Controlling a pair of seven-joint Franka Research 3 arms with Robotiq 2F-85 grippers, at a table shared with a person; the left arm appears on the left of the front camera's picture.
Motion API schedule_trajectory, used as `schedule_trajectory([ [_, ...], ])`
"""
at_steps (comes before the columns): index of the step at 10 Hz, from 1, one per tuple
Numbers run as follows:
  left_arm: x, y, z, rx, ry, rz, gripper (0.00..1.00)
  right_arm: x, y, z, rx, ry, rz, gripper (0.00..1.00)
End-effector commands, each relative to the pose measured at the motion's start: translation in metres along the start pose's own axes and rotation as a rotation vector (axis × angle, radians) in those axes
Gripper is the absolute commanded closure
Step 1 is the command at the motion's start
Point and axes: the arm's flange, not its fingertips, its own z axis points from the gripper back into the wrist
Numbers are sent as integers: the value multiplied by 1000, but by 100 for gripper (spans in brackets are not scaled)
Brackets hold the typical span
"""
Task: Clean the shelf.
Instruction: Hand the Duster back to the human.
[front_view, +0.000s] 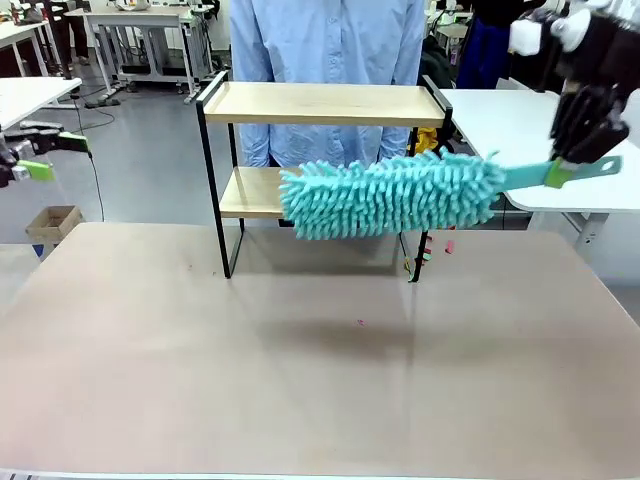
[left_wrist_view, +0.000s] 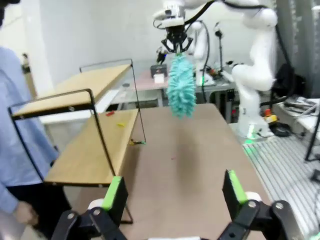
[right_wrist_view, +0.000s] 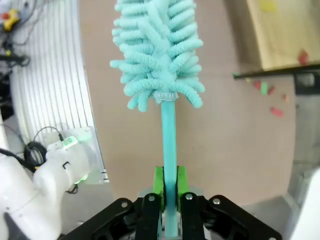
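The shelf stands at the table's far side, a black frame with two wooden boards. A fluffy teal duster hangs level in front of its lower board, above the table. My right gripper is shut on the duster's teal handle at the upper right. The right wrist view looks down the handle to the duster head. Small red and yellow bits lie on the lower board and on the table by the shelf's right leg. My left gripper is open off the table's left edge, with nothing between its fingers.
A person in a light blue shirt stands right behind the shelf. A white table is at the back right, and a cardboard box sits on the floor at left. A tiny pink speck lies mid-table.
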Motion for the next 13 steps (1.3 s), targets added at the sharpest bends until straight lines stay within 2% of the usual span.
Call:
schedule_trajectory([
  [1,18,-47,-35,77,4,91,0,18,-16,-16,92,-27,126,87],
  [3,15,-66,-48,154,0,200,0,27,-22,-28,118,-17,106,87],
  [4,4,-48,-29,68,24,88,0,20,-13,-32,82,-12,107,87],
  [9,4,-49,-33,90,32,110,0,20,-13,-32,82,-12,107,87],
  [13,5,-84,-107,60,-18,211,0,20,-13,-32,82,-12,107,87],
])
